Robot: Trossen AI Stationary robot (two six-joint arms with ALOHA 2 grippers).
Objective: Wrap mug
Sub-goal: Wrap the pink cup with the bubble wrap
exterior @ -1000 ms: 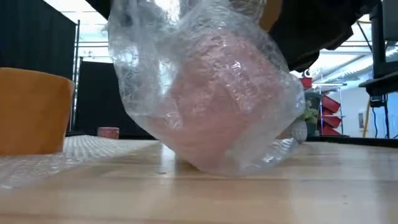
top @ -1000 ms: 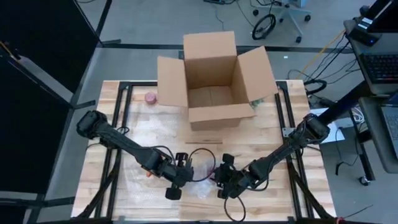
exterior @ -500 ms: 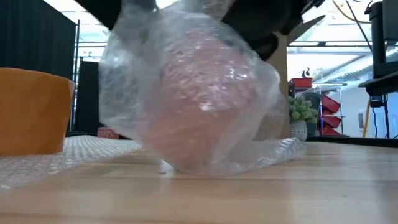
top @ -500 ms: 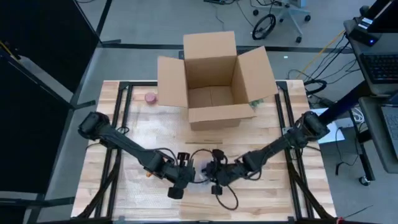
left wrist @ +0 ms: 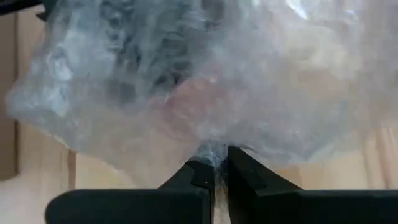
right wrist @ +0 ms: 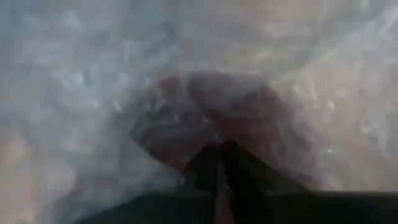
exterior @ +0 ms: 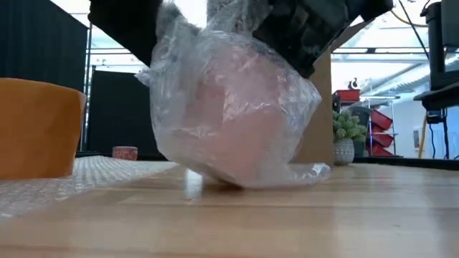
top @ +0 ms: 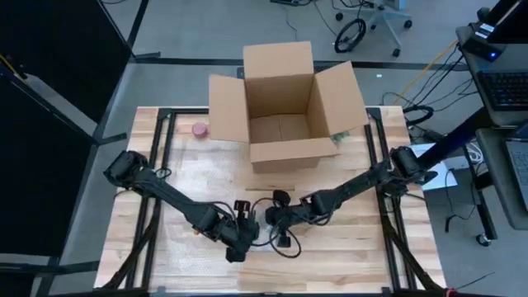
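The wooden surface (top: 346,247) carries an open cardboard box (top: 280,107) at its far side. Near the front edge, the pink mug (exterior: 229,136) sits bundled in bubble wrap (exterior: 294,97). The left gripper (left wrist: 216,174) and right gripper (right wrist: 219,168) meet there, each with jaws clamped together on the wrap.

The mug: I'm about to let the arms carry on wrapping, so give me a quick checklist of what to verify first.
1. Mug covered by bubble wrap: ok.
2. Left gripper pinching wrap: ok, fingers closed on a fold.
3. Right gripper pinching wrap: ok.
4. Bundle resting on the table: ok.
5. Wrap closed underneath: cannot tell; a loose tail trails sideways.
6. Box open, clear of both arms: ok.
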